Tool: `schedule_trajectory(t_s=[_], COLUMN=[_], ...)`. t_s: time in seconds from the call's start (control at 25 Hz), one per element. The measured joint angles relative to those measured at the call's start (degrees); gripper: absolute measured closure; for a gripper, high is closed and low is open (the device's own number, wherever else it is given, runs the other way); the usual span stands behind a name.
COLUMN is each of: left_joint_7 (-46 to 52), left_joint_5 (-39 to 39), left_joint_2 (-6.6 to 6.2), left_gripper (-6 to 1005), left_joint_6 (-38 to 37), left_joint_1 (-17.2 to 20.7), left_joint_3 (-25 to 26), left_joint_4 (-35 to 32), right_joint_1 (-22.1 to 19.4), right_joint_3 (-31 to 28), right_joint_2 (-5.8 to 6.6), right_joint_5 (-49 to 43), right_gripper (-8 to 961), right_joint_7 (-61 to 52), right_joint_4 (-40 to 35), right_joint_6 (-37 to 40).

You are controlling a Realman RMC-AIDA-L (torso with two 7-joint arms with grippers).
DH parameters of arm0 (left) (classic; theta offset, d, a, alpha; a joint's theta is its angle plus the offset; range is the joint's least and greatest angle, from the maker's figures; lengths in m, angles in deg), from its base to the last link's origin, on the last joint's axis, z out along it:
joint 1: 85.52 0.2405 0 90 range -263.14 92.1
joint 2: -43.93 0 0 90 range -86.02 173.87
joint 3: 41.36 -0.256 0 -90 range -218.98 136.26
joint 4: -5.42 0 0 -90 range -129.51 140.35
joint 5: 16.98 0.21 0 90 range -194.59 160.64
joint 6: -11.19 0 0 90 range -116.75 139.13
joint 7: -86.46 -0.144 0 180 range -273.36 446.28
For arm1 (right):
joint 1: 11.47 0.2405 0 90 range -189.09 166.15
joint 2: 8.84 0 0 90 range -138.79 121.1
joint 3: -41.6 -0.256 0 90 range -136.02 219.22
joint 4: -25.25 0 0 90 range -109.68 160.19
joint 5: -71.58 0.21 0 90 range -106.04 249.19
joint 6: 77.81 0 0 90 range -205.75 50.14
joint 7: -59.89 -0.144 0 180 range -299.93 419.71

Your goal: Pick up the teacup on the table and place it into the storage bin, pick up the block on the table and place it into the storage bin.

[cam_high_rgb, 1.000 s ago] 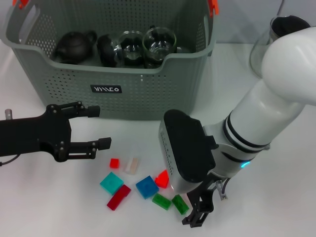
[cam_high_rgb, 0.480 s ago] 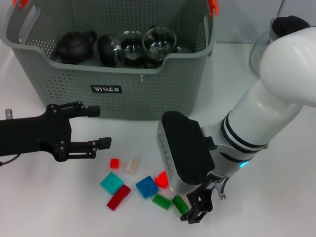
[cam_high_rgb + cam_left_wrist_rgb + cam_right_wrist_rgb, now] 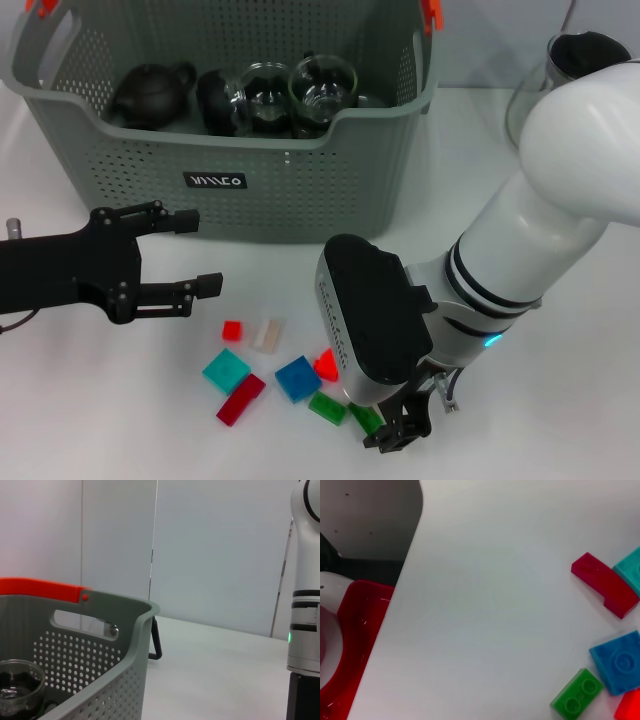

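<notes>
**Right claw low over the blocks; bin already holds the tea ware**

The bin [image 3: 225, 150] fills the upper left and centre of the head view, its perforated front wall facing the camera. Inside it sit a dark teapot [image 3: 150, 92] and two glass cups [image 3: 322, 88], so no teacup shows on the worktop [image 3: 120, 410].

The blocks lie scattered in the lower centre of the frame, on the worktop in front of the bin: a small red one [image 3: 232, 330], a pale one [image 3: 266, 335], a teal one [image 3: 226, 371], a dark red one [image 3: 240, 399], a blue one [image 3: 297, 378] and a green one [image 3: 327, 407]. A second green block is mostly visible beside the right claw.

The right claw [image 3: 398, 432] hangs at the lower centre, right by that second green block; whether its fingers are spread or closed on anything I cannot tell (the wrist housing covers them). The left claw [image 3: 195, 253] waits at mid left, just in front of the bin wall, spread wide and empty.

The blocks look like small rigid plastic bricks: light, stiff and smooth, likely to skid or tip if nudged. A pinch across two flat opposite sides, coming straight down, seems the safest hold, since close neighbours leave little room.
</notes>
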Motion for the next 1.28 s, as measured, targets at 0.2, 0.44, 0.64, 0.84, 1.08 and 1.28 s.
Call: schedule_trajectory(t_s=[0.2, 0.44, 0.64, 0.84, 1.08, 1.28], left_joint_7=[0.0, 0.0, -0.1, -0.1, -0.1, -0.1], left_joint_5=[0.0, 0.0, 0.0, 0.2, 0.5, 0.5], left_joint_2=[0.00, 0.00, 0.00, -0.04, -0.21, -0.25], left_gripper=[169, 169, 169, 169, 170, 170], left_joint_6=[0.0, 0.0, 0.0, -0.1, -0.6, -0.6], left_joint_1=[0.1, 0.1, 0.1, 0.1, 0.4, 0.6], left_joint_3=[0.0, 0.0, 0.0, 0.2, 0.8, 0.8], left_joint_4=[0.1, 0.2, 0.2, 0.2, -0.2, -0.5], right_joint_1=[-0.1, -0.2, -0.2, -0.2, -3.5, -6.3], right_joint_3=[0.0, -0.1, -0.7, -2.7, -12.5, -22.9], right_joint_2=[-0.03, -0.02, 0.15, 0.47, 0.75, 0.81], right_joint_5=[0.0, 0.1, 0.3, 0.3, -0.1, -0.1], right_gripper=[384, 410, 499, 499, 500, 500], right_joint_7=[0.0, -0.8, -1.5, -2.9, -3.0, -4.0], right_joint_4=[0.1, 0.3, 0.1, -0.4, -6.3, -16.4], right_joint_6=[-0.4, -0.9, -0.7, 1.5, 9.0, 18.4])
